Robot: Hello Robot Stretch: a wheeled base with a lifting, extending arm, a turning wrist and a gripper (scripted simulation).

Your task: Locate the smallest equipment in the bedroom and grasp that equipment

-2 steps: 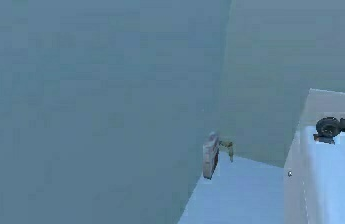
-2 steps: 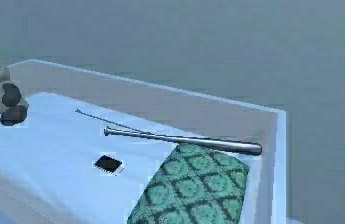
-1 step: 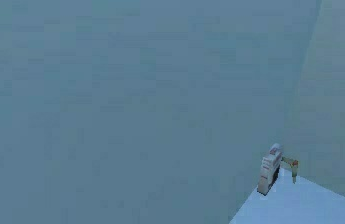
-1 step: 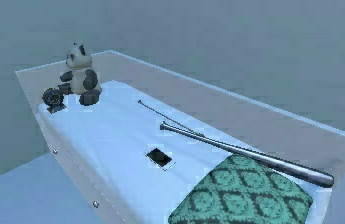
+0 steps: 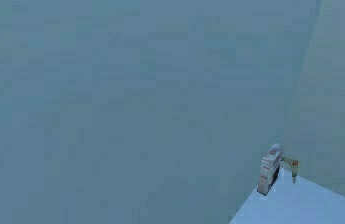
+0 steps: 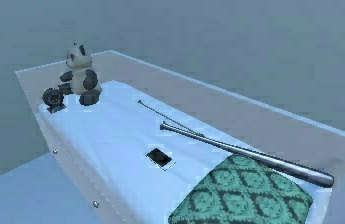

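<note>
I could not tell the state of the gripper. The step in hand looked like finding the thing, not grabbing it yet. To do it well, the robot should look over the whole bed (image 6: pixel 110 132) first and pick the littlest piece of sports gear. Then it should roll close so the arm could reach.

On the white sheet lay a long grey bat (image 6: pixel 248 155), with its fat end by the green pillow (image 6: pixel 245 195). A thin rod (image 6: pixel 166 112) lay just beside the bat's thin end. A small dark lump (image 6: pixel 52 98) sat near the far corner, just beside a toy panda (image 6: pixel 78 73). It was too small to tell what it was, but it may be the littlest gear. A flat dark thing (image 6: pixel 159 157) lay in the middle of the sheet.
</note>
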